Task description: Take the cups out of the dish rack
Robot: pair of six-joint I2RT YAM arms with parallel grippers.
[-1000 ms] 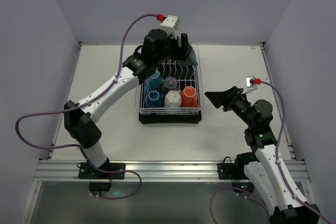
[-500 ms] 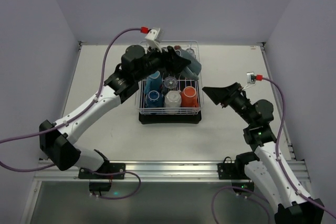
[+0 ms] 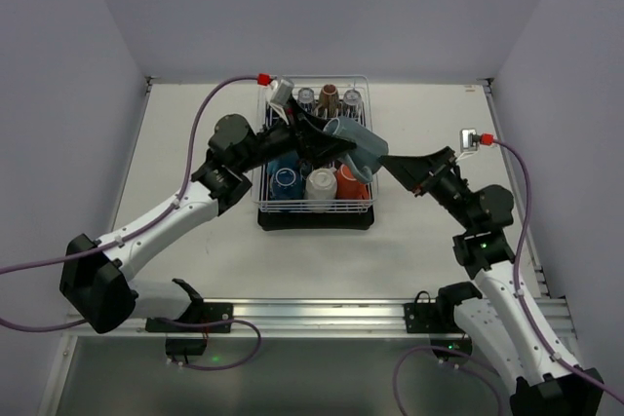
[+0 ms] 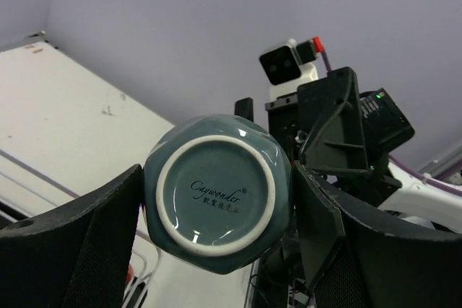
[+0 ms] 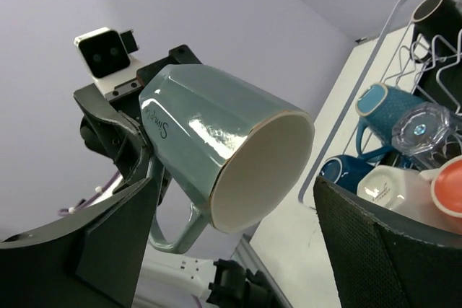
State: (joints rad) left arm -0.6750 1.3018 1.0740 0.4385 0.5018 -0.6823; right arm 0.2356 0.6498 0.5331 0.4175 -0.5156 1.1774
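Note:
My left gripper (image 3: 336, 138) is shut on a teal mug (image 3: 357, 149) and holds it on its side in the air above the right half of the white wire dish rack (image 3: 261, 204). In the left wrist view the mug's base (image 4: 216, 192) fills the gap between my fingers. My right gripper (image 3: 396, 169) is open, right at the mug's mouth. In the right wrist view the mug (image 5: 216, 151) lies between my open fingers without touching them. In the rack are blue cups (image 3: 285, 179), a white cup (image 3: 321, 183), an orange cup (image 3: 351, 180), a brown one (image 3: 330, 99) and some glasses (image 3: 352, 99).
The rack stands on a black drip tray (image 3: 314, 222) in the middle of the white table (image 3: 195, 143). Grey walls close the table in on the left, back and right. The right wrist view shows the rack's cups (image 5: 386, 102) close below the mug.
My left arm has lifted the teal mug out of the back of the rack and swung it forward. My right gripper has risen to the mug's mouth.

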